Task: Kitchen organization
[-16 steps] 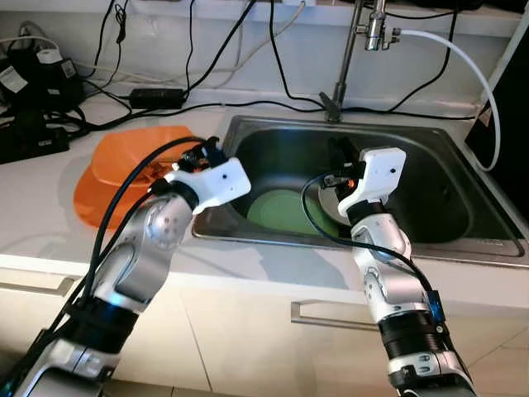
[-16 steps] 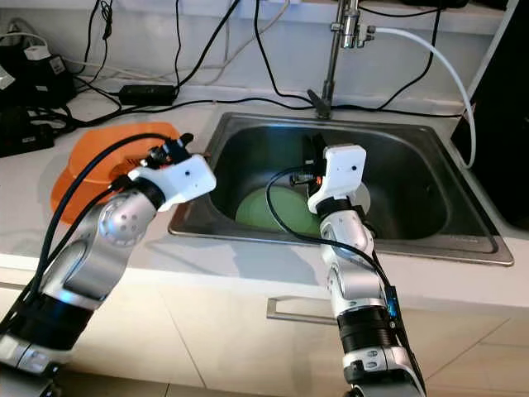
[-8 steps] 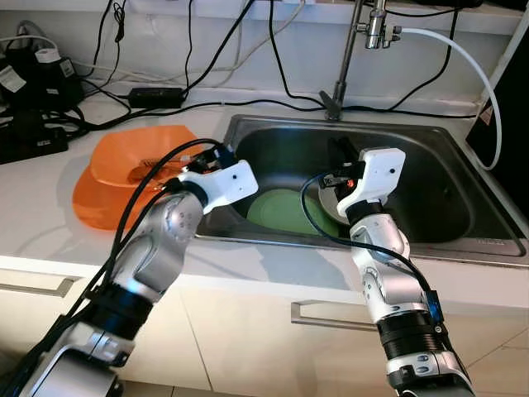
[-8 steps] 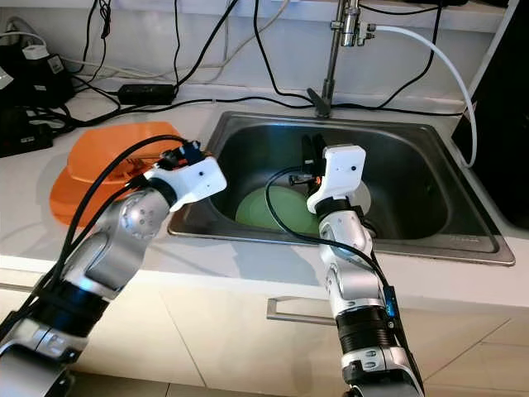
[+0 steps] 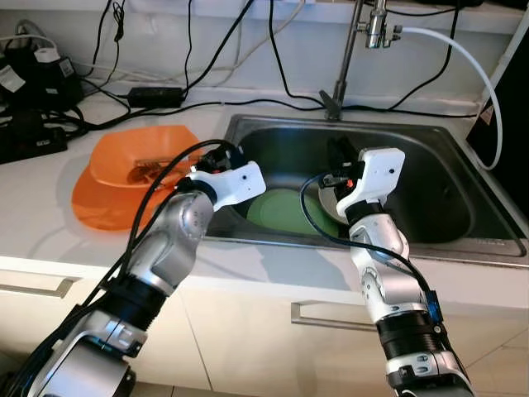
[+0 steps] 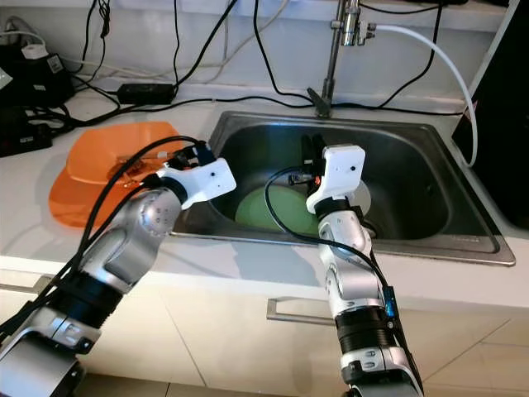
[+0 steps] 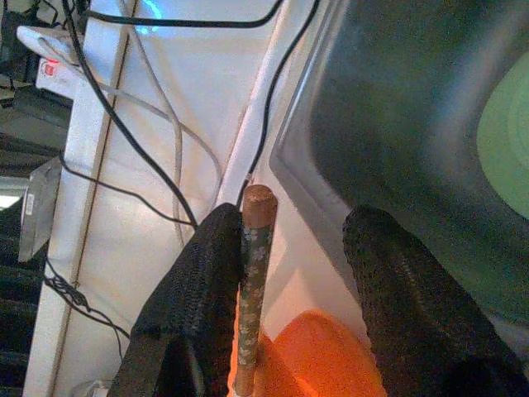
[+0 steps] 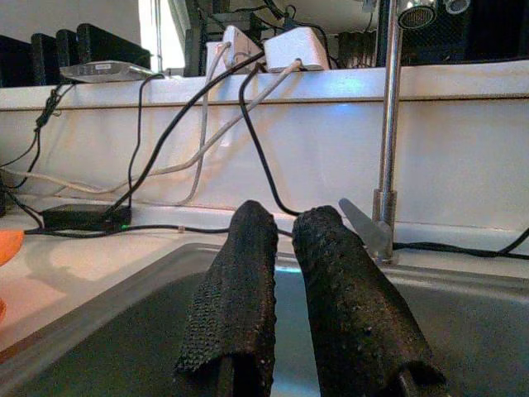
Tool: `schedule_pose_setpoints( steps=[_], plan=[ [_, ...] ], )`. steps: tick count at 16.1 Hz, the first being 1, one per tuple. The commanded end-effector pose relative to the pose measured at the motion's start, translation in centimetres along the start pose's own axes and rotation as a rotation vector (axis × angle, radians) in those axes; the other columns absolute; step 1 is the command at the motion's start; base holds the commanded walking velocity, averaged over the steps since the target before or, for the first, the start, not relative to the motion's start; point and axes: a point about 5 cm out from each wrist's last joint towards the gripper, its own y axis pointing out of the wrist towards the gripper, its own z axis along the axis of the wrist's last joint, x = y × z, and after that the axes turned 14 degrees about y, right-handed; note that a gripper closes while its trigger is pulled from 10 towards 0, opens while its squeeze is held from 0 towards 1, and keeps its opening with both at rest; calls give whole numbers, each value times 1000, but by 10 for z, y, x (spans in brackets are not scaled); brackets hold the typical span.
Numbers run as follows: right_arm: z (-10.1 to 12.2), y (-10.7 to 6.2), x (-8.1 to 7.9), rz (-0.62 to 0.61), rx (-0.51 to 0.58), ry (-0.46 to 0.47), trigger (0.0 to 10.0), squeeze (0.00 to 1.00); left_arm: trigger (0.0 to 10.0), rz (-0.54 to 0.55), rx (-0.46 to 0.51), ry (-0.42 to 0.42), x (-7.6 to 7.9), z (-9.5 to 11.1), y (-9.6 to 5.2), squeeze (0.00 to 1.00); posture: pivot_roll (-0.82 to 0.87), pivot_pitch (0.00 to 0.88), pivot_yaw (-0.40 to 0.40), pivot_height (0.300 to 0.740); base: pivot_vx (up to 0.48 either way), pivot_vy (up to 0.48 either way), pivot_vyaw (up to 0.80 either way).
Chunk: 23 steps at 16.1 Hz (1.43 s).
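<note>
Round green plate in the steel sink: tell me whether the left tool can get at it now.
Probably yes: the left tool hangs over the sink's rim beside the round green plate, nothing between, though a brown stick leans against one finger.

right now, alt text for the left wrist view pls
Two black fingers stand apart, a thin brown-tipped stick resting against one of them. Past them lie a white counter with cables, an orange dish, and a steel sink holding a green plate.

Sink centre-right of frame; plate in its basin, lower left. Stacked bowls on counter, frame left. Faucet top centre, behind sink.
</note>
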Motion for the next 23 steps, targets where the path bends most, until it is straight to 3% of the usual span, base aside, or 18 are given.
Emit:
schedule_pose_setpoints(
  steps=[1,3,4,5,23],
  plan=[
    [5,2,-1,5,21,5,10000,0,10000,34,3,30,-7,3,3,0,110,26,13,740,0,0,0],
    [5,2,-1,2,20,5,10000,0,10000,84,-17,45,-15,3,6,0,112,24,12,740,0,0,0],
    [5,2,-1,3,20,5,10000,0,7373,91,-24,45,-16,3,6,0,111,25,14,740,0,0,0],
    [5,2,-1,2,20,5,10000,0,0,93,-31,52,-16,2,7,0,110,24,14,740,0,0,0],
    [4,3,-2,8,19,6,10000,0,0,127,-31,71,-22,2,7,0,111,3,14,740,0,0,0]
  ],
)
